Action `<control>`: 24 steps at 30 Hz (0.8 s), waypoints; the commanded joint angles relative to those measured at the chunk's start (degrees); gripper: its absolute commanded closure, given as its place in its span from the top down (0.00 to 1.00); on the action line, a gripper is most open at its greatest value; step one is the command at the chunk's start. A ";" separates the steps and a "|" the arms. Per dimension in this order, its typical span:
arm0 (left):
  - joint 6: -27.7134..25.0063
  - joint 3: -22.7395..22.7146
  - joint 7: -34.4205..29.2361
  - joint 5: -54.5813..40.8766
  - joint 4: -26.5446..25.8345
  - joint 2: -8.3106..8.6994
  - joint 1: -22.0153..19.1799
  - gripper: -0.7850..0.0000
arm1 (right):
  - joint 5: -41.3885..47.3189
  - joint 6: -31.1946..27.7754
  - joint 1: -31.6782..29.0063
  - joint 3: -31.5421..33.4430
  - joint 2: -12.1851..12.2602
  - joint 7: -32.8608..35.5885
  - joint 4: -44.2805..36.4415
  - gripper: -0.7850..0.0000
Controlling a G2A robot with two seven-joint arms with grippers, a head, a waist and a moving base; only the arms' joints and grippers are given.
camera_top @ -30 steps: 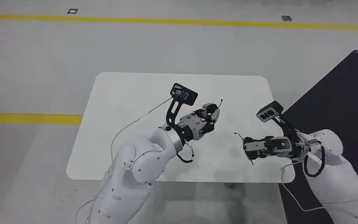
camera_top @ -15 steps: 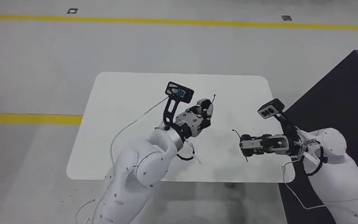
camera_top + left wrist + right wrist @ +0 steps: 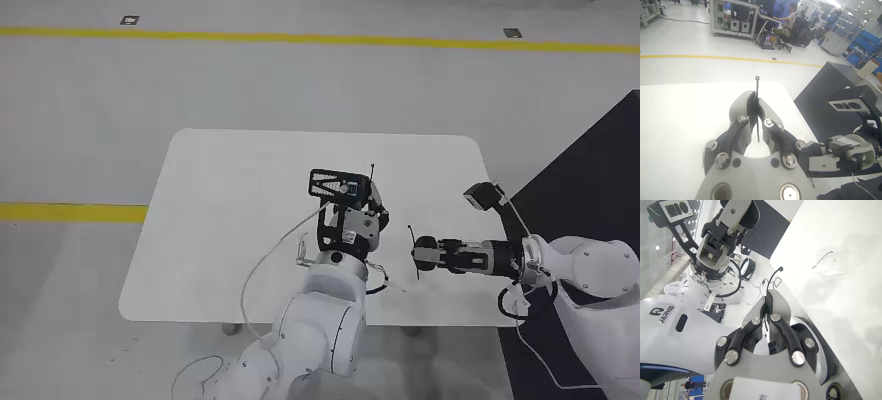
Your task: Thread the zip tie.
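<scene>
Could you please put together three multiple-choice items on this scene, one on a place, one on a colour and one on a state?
1. Where is the zip tie seen in the left wrist view?
A. clamped in the left gripper, over the table
B. flat on the table
C. in the right gripper

2. What colour are both ties?
A. white
B. black
C. yellow

3. What state is the right gripper in?
A. open and empty
B. shut on a second zip tie
C. shut on nothing

Answers:
1 A, the fingers pinch it upright.
2 B, both look black against the white table.
3 B, the tie's strap runs between its closed fingers.
</scene>
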 commanded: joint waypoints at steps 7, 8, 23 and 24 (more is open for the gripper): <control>1.92 1.27 4.75 -3.56 1.41 -0.86 3.42 0.00 | -11.74 -1.24 -2.29 -0.21 0.21 -4.78 -5.22 0.00; 2.94 1.61 5.98 -4.14 1.70 -1.16 3.85 0.00 | -13.22 -1.25 -2.61 -0.13 0.25 -5.55 -5.86 0.00; 4.82 2.27 12.71 -10.71 4.18 -4.47 4.76 0.00 | -18.45 -4.25 -4.84 -0.19 0.80 -6.66 -10.27 0.00; 4.65 2.16 12.30 -10.95 4.29 -4.57 4.90 0.00 | -18.45 -4.25 -4.84 -0.19 0.80 -6.66 -10.27 0.00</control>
